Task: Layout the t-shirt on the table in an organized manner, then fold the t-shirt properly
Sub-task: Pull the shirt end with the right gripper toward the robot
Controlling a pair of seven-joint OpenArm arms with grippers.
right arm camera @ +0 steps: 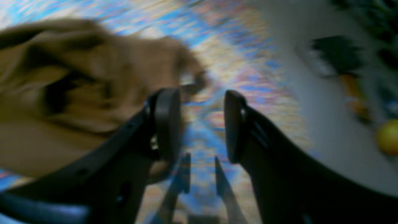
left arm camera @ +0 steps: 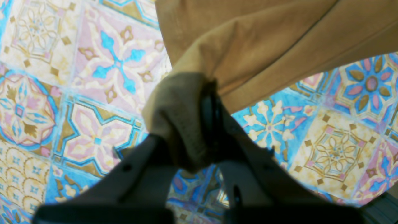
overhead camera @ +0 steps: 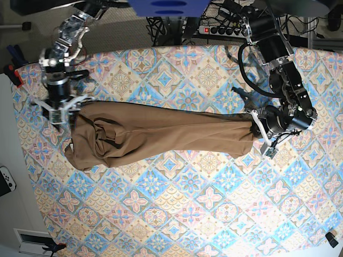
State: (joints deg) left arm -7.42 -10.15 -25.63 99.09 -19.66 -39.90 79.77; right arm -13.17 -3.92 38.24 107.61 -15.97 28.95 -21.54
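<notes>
the left gripper [left arm camera: 199, 124] is clamped tight on a bunched end of the t-shirt [left arm camera: 258, 46], the tan cloth wadded over and between its 2 dark fingers; in the base view this left gripper [overhead camera: 262, 134] sits at the right end of the garment, a little above the table [overhead camera: 177, 214]. from that pinch the t-shirt [overhead camera: 161, 134] runs leftward as 1 long, narrow, pulled band that widens into a rumpled, folded mass at its left end, lying on the patterned cloth roughly across the middle of the table, nearer its far edge than its near one. the right gripper [right arm camera: 202, 124] has its jaws apart with nothing between them, only the blurred tile pattern of the table [right arm camera: 217, 46] showing in the gap; the creased t-shirt [right arm camera: 77, 77] lies just left of its left finger [right arm camera: 168, 121], and whether that finger touches the cloth cannot be told through the blur. in the base view the right gripper [overhead camera: 58, 112] hangs at the far left corner of the garment, right at its edge. past the table's left edge a small white and black object [overhead camera: 5, 181] lies on the pale floor.
</notes>
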